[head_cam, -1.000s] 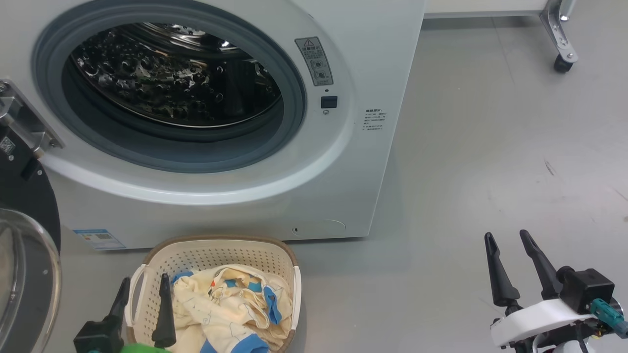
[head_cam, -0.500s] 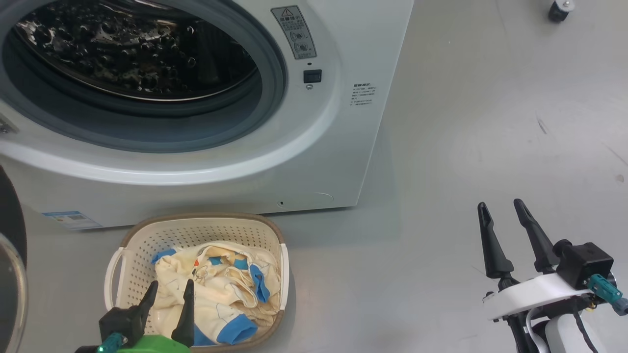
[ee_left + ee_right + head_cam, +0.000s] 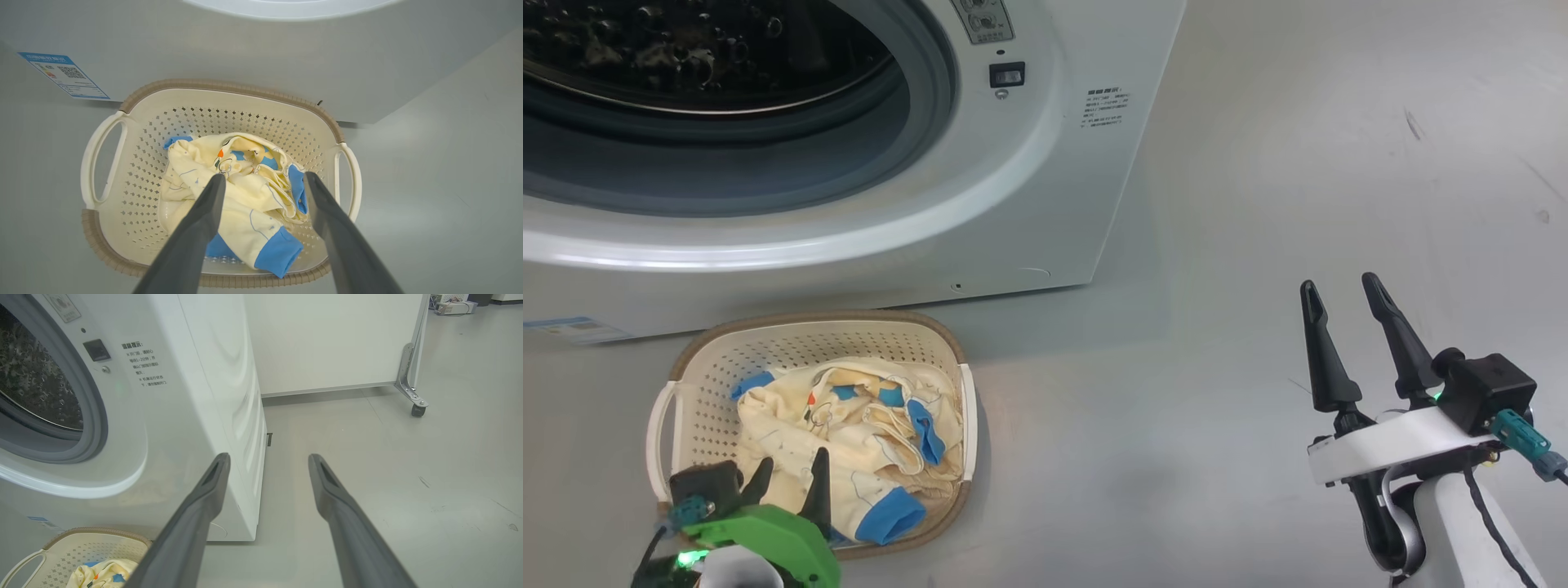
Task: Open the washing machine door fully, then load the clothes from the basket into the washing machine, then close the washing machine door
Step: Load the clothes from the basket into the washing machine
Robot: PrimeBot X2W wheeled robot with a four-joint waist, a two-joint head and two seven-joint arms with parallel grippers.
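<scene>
Smooth pale-grey floor (image 3: 1258, 204), faintly glossy, with a few dark scuffs beyond the right gripper (image 3: 1339, 282). Ahead of those fingers in the right wrist view, a white panel (image 3: 327, 343) on a metal bracket with a small caster (image 3: 416, 410). Left of the same fingers, the white washing machine (image 3: 1029, 188), porthole uncovered: grey rubber ring (image 3: 768, 175), perforated steel drum (image 3: 32, 384), blue sticker (image 3: 63, 75) low on the front.

Right fingers spread wide over bare floor, holding nothing. Left gripper (image 3: 264, 176) likewise spread wide and empty, poised over the basket (image 3: 229, 86); contact with the cloth not clear.

Basket cream, perforated, brown woven-look rim, a white handle either side of the left fingers, on the floor just in front of the machine. Clothes (image 3: 253, 204) heaped inside it, under and between those fingers: crumpled cream-yellow, bright blue cuffs, thin line drawings.
</scene>
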